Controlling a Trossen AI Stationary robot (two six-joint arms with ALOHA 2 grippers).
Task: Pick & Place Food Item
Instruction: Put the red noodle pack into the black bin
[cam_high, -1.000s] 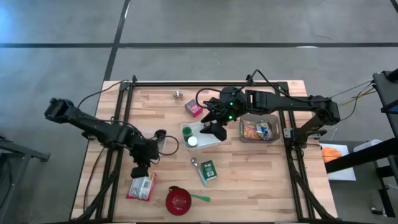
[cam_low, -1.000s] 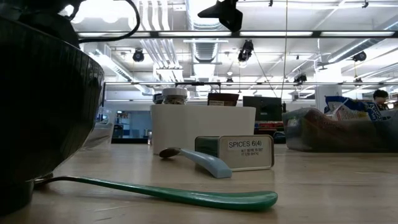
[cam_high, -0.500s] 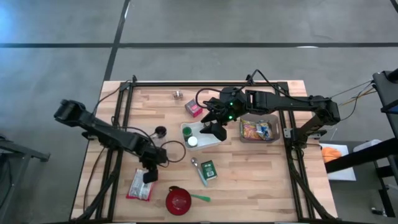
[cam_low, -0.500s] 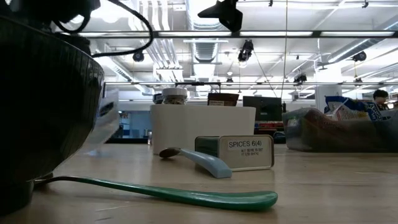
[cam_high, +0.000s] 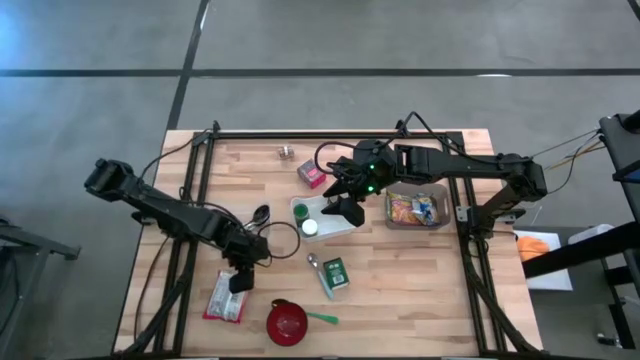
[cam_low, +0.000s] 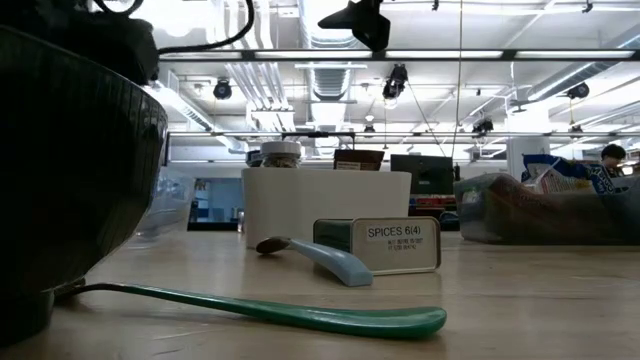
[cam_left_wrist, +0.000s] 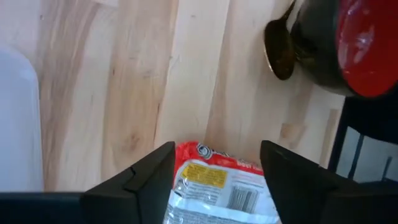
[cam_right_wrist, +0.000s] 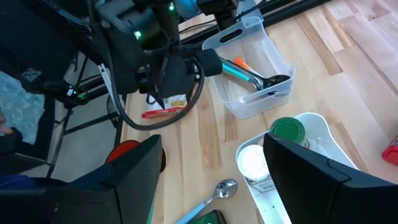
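The food item, a red and white packet (cam_high: 222, 298), lies flat on the wooden table near its front left. My left gripper (cam_high: 240, 280) slants down over the packet's far right end. In the left wrist view its two fingers stand apart, one on each side of that end (cam_left_wrist: 217, 183). My right gripper (cam_high: 345, 208) hangs open and still above the white tray (cam_high: 335, 225) at mid-table, with nothing between its fingers (cam_right_wrist: 211, 146). My left gripper is at the packet's end, with its fingers slanting down from the far left. I cannot tell whether the fingers touch the packet's sides. The packet lies on the table.
A red bowl (cam_high: 287, 322) with a green spoon (cam_high: 322, 318) stands right of the packet by the front edge. A clear box holding utensils (cam_right_wrist: 249, 74) sits just beyond my left gripper. A spice tin (cam_high: 335, 272), a spoon (cam_high: 318, 268) and a clear bin of snacks (cam_high: 418, 208) lie to the right.
My left gripper has moved a little toward the table's right and near edges, tipping as it went, and now stands over the packet's far right end. The packet has stayed flat on the table.
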